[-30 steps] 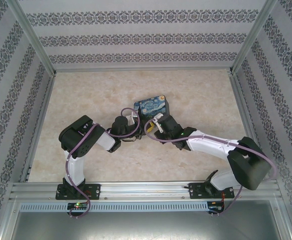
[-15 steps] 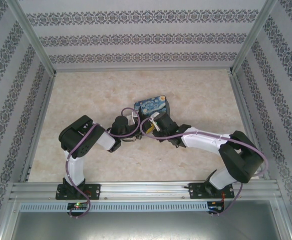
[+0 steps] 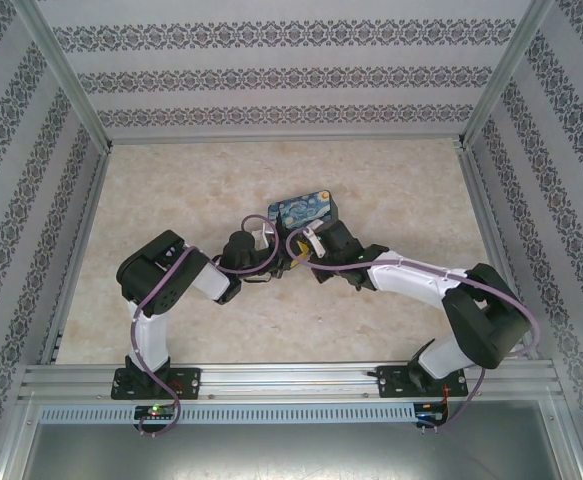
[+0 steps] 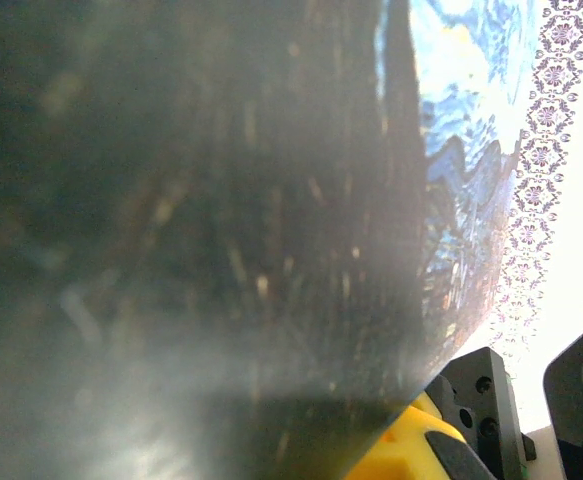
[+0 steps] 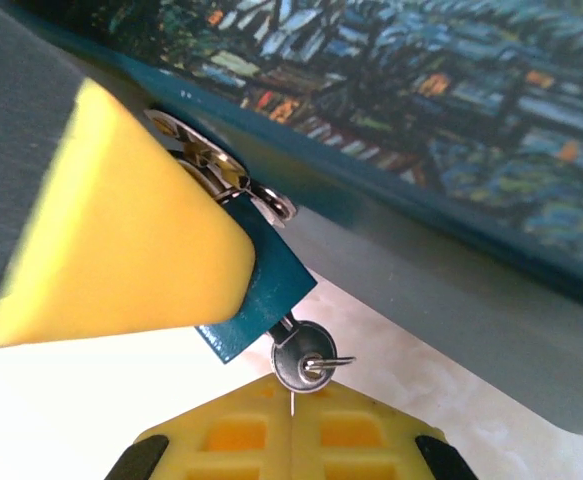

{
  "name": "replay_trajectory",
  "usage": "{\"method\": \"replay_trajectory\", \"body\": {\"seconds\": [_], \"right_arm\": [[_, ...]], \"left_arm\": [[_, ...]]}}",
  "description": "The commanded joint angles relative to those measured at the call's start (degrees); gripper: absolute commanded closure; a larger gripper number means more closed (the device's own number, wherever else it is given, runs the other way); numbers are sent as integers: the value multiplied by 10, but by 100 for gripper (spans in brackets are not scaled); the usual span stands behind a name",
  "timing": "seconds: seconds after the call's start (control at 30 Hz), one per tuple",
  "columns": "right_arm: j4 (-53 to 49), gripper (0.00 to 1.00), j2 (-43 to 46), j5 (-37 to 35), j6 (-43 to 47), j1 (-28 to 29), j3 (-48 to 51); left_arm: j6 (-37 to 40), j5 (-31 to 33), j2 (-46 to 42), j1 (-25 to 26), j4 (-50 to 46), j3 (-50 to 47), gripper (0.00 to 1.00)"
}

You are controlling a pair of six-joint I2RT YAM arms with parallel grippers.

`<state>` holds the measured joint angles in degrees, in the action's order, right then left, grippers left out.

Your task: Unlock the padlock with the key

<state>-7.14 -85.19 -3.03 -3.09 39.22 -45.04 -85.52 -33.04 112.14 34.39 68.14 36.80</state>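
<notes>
where the two arms meet on the marbled table (image 3: 171,200) sits the painted tin (image 3: 306,209), and just beside it a broad yellow pad (image 5: 121,260) of the left pincer (image 3: 279,252) covers part of the blue padlock (image 5: 266,290); whether that pincer is clamped i cannot tell. the right pincer (image 5: 291,425) has its fingers together, tips at the head of the key (image 5: 301,365), which sits in the padlock's lower end.
</notes>
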Motion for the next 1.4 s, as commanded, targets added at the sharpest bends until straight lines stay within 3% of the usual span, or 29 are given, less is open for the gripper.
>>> {"method": "replay_trajectory", "body": {"seconds": [0.0, 0.1, 0.17, 0.3, 0.37, 0.8, 1.37], "right_arm": [[22, 100, 27, 70, -21, -11, 1], [27, 100, 42, 114, -40, -30, 10], [30, 78, 60, 114, -50, -38, 21], [27, 60, 102, 109, -61, -53, 39], [16, 58, 111, 104, -52, -54, 39], [-3, 59, 59, 20, 17, -16, 25], [3, 71, -6, -10, 20, 4, -15]], "left_arm": [[5, -18, -11, -1, -18, 10, 100], [5, -18, -11, -2, -20, 11, 100], [3, -18, -12, -1, -23, 13, 100], [0, -19, -13, -2, -33, 16, 100], [-3, -20, -14, -2, -36, 18, 100], [10, -34, -39, -3, -85, 24, 100], [15, -44, -48, -3, -101, 29, 100]]}}
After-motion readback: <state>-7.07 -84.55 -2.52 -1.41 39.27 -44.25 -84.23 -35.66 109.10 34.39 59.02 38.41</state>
